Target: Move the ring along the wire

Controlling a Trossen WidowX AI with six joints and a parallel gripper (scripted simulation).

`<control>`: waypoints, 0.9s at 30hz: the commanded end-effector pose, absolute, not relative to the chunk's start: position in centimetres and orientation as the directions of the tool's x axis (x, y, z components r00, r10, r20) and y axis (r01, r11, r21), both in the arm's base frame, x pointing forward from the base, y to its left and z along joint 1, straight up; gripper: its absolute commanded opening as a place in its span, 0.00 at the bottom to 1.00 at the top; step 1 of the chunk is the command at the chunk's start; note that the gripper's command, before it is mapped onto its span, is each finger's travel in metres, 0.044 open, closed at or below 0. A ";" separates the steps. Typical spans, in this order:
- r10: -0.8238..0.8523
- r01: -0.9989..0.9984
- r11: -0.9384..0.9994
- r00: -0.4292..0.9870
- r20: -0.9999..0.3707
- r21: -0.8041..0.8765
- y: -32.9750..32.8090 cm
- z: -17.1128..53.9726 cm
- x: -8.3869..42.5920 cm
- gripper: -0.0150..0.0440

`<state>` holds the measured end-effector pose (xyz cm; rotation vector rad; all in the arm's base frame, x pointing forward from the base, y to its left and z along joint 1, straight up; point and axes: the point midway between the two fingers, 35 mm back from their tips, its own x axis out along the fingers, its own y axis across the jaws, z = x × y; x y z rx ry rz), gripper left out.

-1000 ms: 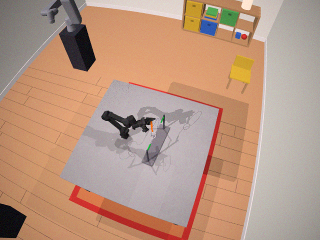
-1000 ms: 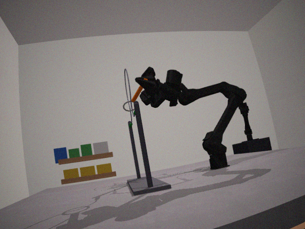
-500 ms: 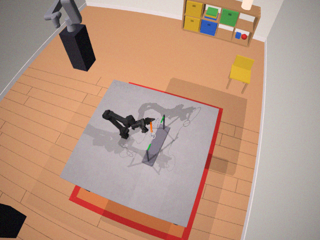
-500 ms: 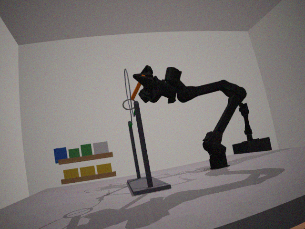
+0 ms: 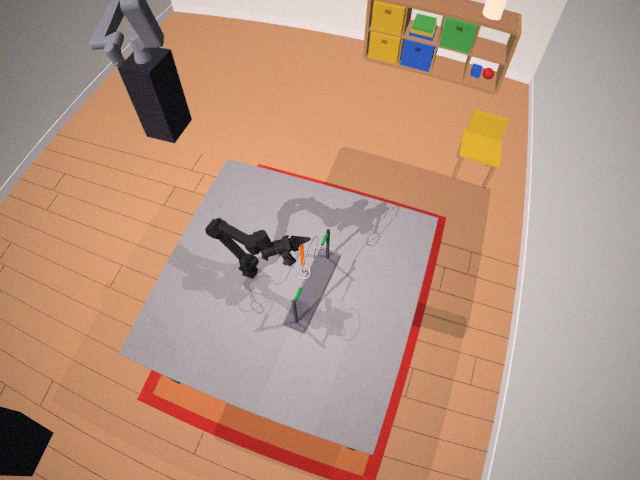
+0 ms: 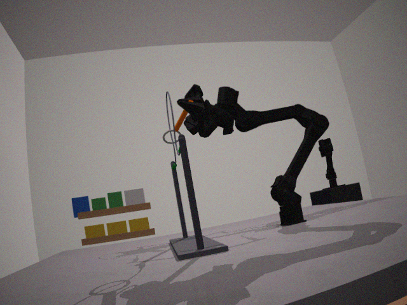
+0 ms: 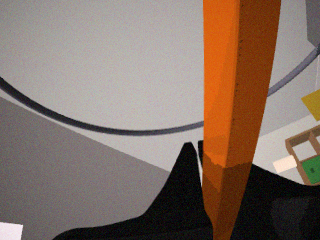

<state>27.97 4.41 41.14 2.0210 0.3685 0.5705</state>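
My gripper (image 5: 307,239) (image 6: 180,102) (image 7: 194,148) is shut on the orange handle (image 5: 302,254) (image 6: 181,120) (image 7: 222,100), high above the base. The handle slopes down from the fingers to the ring (image 5: 297,272) (image 6: 163,136). The ring lies between the two posts in the top view, nearer the front post (image 5: 295,311). The thin grey wire (image 6: 167,92) (image 7: 140,133) appears to pass through the ring; whether they touch cannot be told. One green part (image 5: 297,294) is by the front post, the other green part (image 5: 325,239) by the back post (image 5: 327,246).
Both posts stand on a dark base plate (image 5: 319,281) (image 6: 213,246) on the grey table (image 5: 217,330). The wire arches well above the post tops in the exterior view. A shelf unit (image 5: 449,64), a yellow chair (image 5: 483,142) and another arm on a black pedestal (image 5: 155,98) stand away from the table.
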 end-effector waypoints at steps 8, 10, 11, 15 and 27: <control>0.512 0.044 -0.353 0.845 0.154 0.935 4.7 40.7 28.1 0.00; 0.516 0.047 -0.329 0.846 0.138 0.943 4.7 40.6 28.1 0.00; 0.518 0.048 -0.317 0.846 0.130 0.947 4.7 40.6 28.1 0.00; 0.524 0.054 -0.267 0.846 0.098 0.962 4.8 40.4 28.1 0.00; 0.531 0.069 -0.116 0.847 0.003 0.991 5.0 39.8 28.1 0.00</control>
